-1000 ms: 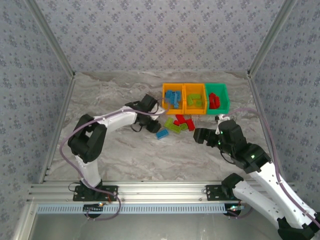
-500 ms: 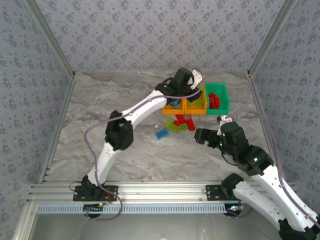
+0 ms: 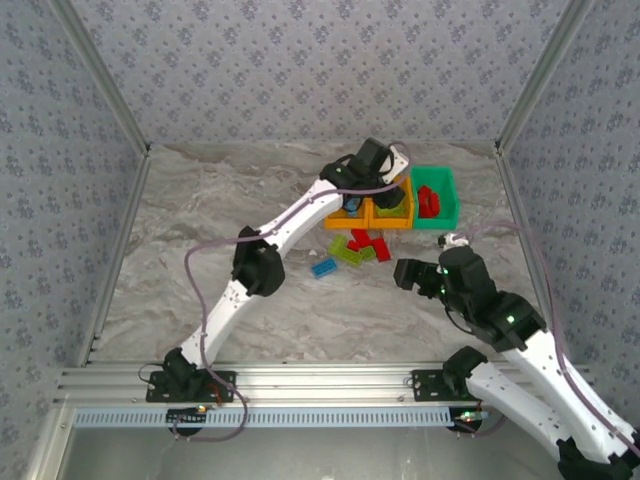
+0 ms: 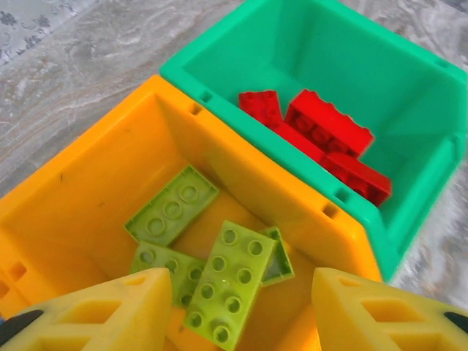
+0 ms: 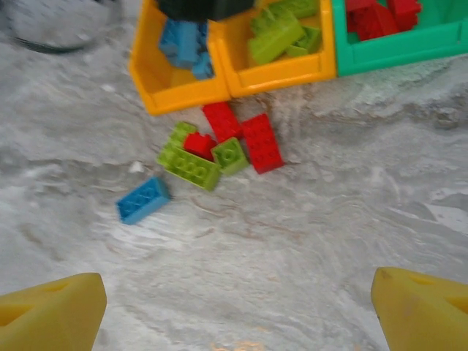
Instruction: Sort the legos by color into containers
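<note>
Directly below the open left hand [image 4: 238, 291], a lime brick [image 4: 228, 284] lies studs-up, its long axis diagonal.

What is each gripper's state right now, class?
Left gripper: open, empty, over the orange bin of green legos.
Right gripper: open, empty.

We see blue legos [image 5: 183, 40] in the left orange bin [image 5: 183, 96], lime legos [image 4: 230, 281] in the middle orange bin [image 4: 95, 168], red legos [image 4: 329, 128] in the green bin [image 4: 329, 51], loose legos [image 5: 262, 142] nearby.
</note>
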{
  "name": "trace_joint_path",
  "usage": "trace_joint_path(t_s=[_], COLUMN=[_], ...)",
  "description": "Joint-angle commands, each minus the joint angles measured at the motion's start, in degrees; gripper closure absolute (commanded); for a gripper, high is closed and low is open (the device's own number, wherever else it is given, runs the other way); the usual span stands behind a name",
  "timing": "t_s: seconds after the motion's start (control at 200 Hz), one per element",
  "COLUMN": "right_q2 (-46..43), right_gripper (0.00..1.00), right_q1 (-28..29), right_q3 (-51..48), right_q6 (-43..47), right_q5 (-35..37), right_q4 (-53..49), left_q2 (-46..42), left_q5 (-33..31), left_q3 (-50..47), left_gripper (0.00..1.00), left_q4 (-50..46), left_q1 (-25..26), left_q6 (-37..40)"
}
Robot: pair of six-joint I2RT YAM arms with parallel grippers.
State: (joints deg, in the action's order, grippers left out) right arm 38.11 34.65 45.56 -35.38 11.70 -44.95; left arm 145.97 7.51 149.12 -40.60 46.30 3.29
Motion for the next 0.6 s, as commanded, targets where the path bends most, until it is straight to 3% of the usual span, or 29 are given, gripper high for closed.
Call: trace_joint_path(t_s=[0.0,0.105,0.27,0.365,0.465,0.595], right_q2=[8.85,18.03,31.91,39.17,44.14,50.24], right_gripper=[0.04,0.04,0.13,0.24,0.25,0.29], right_q1=[0.41,0.16,-4.16,-6.67,-7.19,-8.19], right_q3=[-1.64,-2.38,-3.29,-1.93,-0.91,1.79], right_q6=[4.51,7.91,12.88,14.60,16.35,17.61], right_q5=[3.82,2.24,-4.22,-7.55,-9.96,-8.37], right_q4=[-1.62,2.92,15.13,20.35,25.95,28.51], left_q2=[-20.18,-38.51,-59.32,-69.34,-78.04,-85.40], left_q5=[2.73,0.74,-1.96,-5.83,-10.32,-12.78], left_q3=[-17.67,-44.12,-69.43,-80.15,-87.90,-94.22], left_gripper=[0.46,0.46,0.43,0.40,0.20,0.18], left_q4=[4.44,17.21,19.17,17.31,15.43,14.47], left_q1=[1.45,1.54,1.99,2.18,2.17,1.95], left_q6=[4.04,4.34,8.52,9.88,9.74,8.06])
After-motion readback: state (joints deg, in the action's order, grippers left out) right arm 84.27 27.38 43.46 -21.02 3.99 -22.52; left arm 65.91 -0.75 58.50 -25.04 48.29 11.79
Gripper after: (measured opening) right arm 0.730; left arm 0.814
